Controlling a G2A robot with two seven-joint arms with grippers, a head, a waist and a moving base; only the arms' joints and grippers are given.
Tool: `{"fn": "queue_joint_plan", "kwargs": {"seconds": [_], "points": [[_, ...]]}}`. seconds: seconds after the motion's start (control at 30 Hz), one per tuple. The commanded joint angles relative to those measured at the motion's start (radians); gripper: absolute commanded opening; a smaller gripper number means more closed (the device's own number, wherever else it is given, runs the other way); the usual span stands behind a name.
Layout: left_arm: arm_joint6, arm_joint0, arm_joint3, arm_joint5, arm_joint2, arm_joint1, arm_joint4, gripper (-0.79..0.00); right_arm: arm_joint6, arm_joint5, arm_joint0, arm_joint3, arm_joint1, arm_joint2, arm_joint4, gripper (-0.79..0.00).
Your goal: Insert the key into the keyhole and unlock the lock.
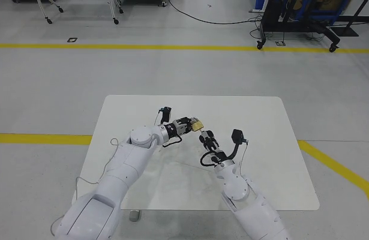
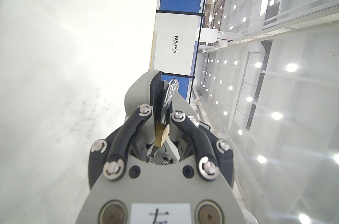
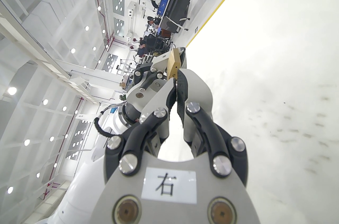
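A brass padlock (image 1: 197, 125) with a silver shackle (image 2: 169, 93) hangs above the middle of the white table (image 1: 262, 120). My left gripper (image 1: 190, 125) is shut on it, and the left wrist view shows its brass body (image 2: 162, 133) between the fingers (image 2: 137, 100). My right gripper (image 1: 205, 140) sits just in front of the lock. Its pads (image 3: 182, 92) are pressed together and its tips (image 3: 177, 78) stop just short of the lower end of the padlock (image 3: 173, 62). A thin sliver of metal, the key (image 3: 175, 79), shows between tips and lock. The rest of the key is hidden.
Both arms come in from the table's near side and meet over its centre. The tabletop around them is bare apart from faint dark specks (image 3: 304, 129). Yellow floor lines (image 1: 172, 47) and wheeled frames (image 1: 298, 24) lie well beyond the table.
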Motion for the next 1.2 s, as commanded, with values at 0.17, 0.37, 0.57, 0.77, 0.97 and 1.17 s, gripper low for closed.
{"fn": "queue_joint_plan", "kwargs": {"seconds": [0.17,0.37,0.57,0.77,0.97,1.17], "points": [[-0.019,-0.002,-0.001,-0.012,0.003,-0.001,0.012,-0.785,-0.004,0.007,0.014,0.014,-0.006,-0.002,0.000,-0.785],[-0.025,-0.002,0.004,-0.015,0.002,-0.001,0.015,-0.785,-0.008,0.005,0.028,0.024,-0.011,-0.004,0.001,-0.785],[-0.060,-0.002,0.015,0.020,-0.012,-0.002,-0.030,-0.785,0.005,-0.008,0.014,0.011,-0.011,0.010,0.012,0.000],[-0.078,-0.004,0.032,0.054,-0.028,-0.003,-0.072,-0.785,0.055,-0.035,-0.035,-0.038,0.002,0.067,0.027,0.000],[-0.111,-0.012,0.046,0.101,-0.036,-0.006,-0.111,-0.785,0.193,-0.086,-0.099,-0.132,0.020,0.161,0.136,-0.025],[-0.166,-0.012,0.039,0.057,-0.041,-0.006,-0.123,-0.785,0.463,-0.052,-0.118,-0.177,0.038,0.255,0.374,0.000]]}}
